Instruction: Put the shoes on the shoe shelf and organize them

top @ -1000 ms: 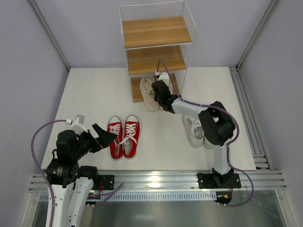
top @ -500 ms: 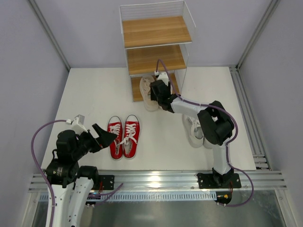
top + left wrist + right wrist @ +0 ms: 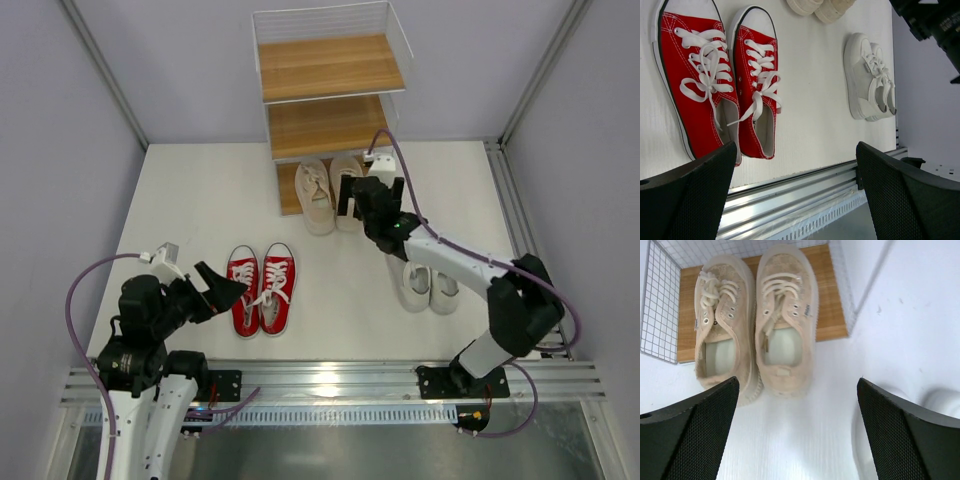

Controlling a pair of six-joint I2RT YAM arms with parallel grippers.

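Worryingly, the beige pair [image 3: 760,325] sits only halfway into the shoe shelf [image 3: 832,305], heels jutting out, so the right gripper [image 3: 797,385], spread wide and empty, could knock it askew.

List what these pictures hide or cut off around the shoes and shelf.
- White pair: top view, part under the right arm; left wrist view, far shoe mostly behind the near one.
- Red pair: left wrist view, one heel behind a finger of the left tool.
- Shelf's bottom board: top view, mostly under the middle board.
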